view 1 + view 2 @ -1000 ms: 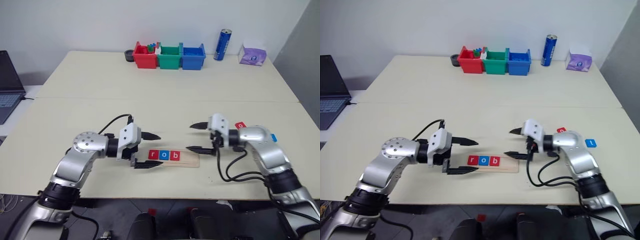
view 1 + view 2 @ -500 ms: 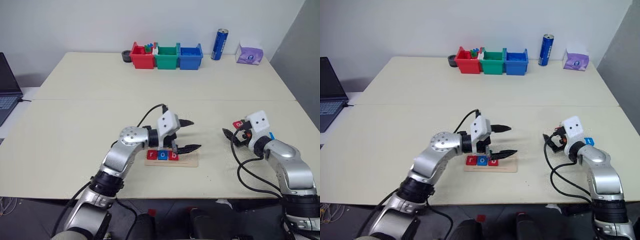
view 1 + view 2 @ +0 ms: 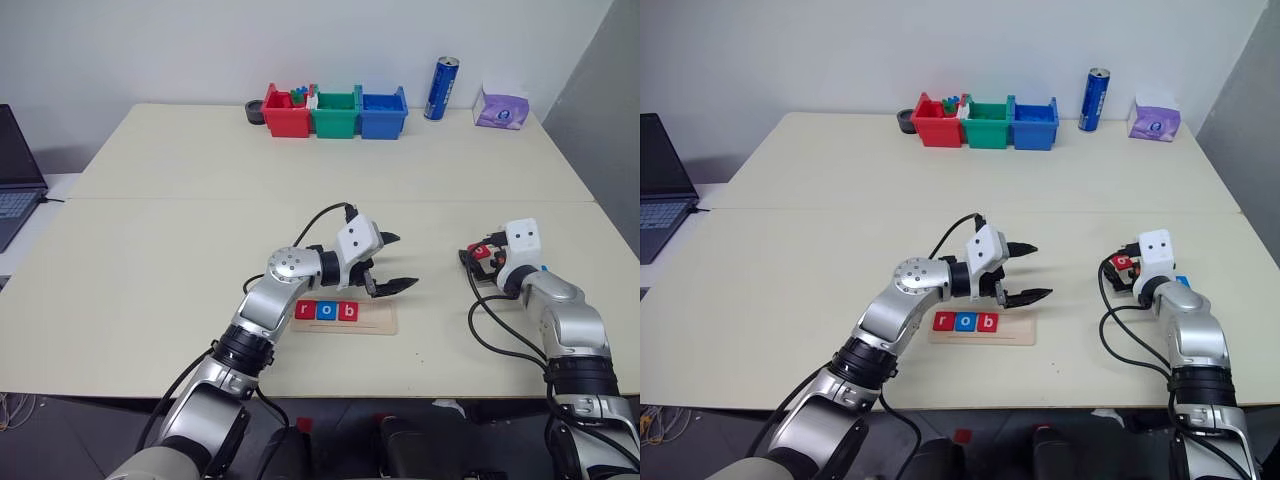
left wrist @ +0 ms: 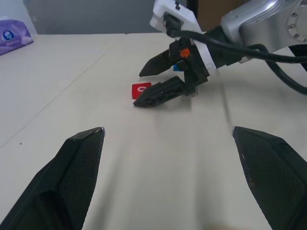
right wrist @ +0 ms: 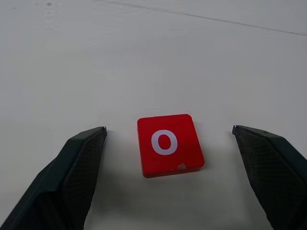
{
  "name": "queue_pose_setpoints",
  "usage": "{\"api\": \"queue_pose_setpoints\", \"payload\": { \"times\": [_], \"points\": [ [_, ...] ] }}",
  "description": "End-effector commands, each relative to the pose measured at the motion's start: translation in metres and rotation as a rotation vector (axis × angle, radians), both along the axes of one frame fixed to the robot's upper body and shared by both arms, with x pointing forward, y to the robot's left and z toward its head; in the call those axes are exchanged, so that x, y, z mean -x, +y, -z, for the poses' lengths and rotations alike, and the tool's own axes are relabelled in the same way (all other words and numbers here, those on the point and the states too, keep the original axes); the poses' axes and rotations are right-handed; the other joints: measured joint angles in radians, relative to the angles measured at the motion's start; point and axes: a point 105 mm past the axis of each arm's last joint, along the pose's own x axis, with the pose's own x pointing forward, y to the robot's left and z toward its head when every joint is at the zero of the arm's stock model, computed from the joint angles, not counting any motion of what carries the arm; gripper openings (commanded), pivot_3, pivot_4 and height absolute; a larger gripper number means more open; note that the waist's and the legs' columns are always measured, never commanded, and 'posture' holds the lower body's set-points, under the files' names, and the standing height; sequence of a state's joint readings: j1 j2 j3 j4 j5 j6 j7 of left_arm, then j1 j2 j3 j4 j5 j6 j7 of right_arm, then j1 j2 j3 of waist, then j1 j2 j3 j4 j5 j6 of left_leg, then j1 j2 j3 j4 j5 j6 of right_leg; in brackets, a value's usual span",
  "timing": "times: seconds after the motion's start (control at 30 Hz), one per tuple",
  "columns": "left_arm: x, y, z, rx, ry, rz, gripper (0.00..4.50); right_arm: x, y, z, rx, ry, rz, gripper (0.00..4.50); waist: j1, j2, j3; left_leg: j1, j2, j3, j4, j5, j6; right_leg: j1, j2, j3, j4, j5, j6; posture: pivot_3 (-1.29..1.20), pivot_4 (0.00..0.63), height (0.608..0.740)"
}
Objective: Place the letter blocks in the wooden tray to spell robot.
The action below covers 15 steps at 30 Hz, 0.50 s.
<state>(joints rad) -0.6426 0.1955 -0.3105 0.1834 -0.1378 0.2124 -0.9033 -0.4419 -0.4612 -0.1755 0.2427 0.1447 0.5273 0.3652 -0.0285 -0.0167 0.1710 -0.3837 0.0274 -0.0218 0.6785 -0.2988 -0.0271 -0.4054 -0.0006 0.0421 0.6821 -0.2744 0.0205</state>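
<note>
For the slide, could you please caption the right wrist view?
Open right gripper lined up on a loose red o block lying flat on the table.

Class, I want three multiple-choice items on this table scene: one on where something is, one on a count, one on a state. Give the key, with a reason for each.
1. Where is the red o tile?
A. In the wooden tray
B. On the table between the right tool's fingers
C. In the green bin

2. How many tiles lie in the wooden tray?
A. Three
B. Five
C. One

3. How is the right tool?
A. Shut on the tile
B. Shut, empty
C. Open

Key: 1 B, the tile lies flat on the bare table with a finger on either side. 2 A, the tray holds r, o, b. 3 C, both fingers stand clear of the tile.
</note>
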Motion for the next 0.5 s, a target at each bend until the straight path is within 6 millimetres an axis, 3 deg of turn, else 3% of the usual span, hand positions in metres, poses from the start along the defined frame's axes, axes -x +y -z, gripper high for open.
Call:
{"api": "queue_pose_setpoints", "payload": {
  "times": [0.03,0.17,0.23,0.5],
  "points": [
    [0.002,-0.005,-0.011,0.016,-0.044,0.017,4.50,-0.004,-0.007,-0.012,-0.015,-0.029,0.032,4.47,0.000,0.000,0.000,0.000,0.000,0.000,0.000,0.000,0.000,0.000,0.000,0.000,0.000,0.000,0.000,0.00,0.150,0.740],
    [0.002,0.000,-0.009,0.010,-0.041,0.015,4.50,-0.001,-0.005,-0.006,-0.033,0.003,0.033,4.47,0.000,0.000,0.000,0.000,0.000,0.000,0.000,0.000,0.000,0.000,0.000,0.000,0.000,0.000,0.000,0.00,0.150,0.740],
    [0.001,0.002,-0.009,0.008,-0.039,0.013,4.50,0.001,-0.004,-0.005,-0.046,0.010,0.043,4.10,0.000,0.000,0.000,0.000,0.000,0.000,0.000,0.000,0.000,0.000,0.000,0.000,0.000,0.000,0.000,0.00,0.150,0.740],
    [-0.001,0.003,-0.011,0.006,-0.039,0.016,4.50,0.004,0.004,-0.004,-0.057,0.016,0.031,1.48,0.001,0.000,0.000,0.000,0.000,0.000,0.000,0.000,0.000,0.000,0.000,0.000,0.000,0.000,0.000,0.00,0.150,0.740]
  ]
}}
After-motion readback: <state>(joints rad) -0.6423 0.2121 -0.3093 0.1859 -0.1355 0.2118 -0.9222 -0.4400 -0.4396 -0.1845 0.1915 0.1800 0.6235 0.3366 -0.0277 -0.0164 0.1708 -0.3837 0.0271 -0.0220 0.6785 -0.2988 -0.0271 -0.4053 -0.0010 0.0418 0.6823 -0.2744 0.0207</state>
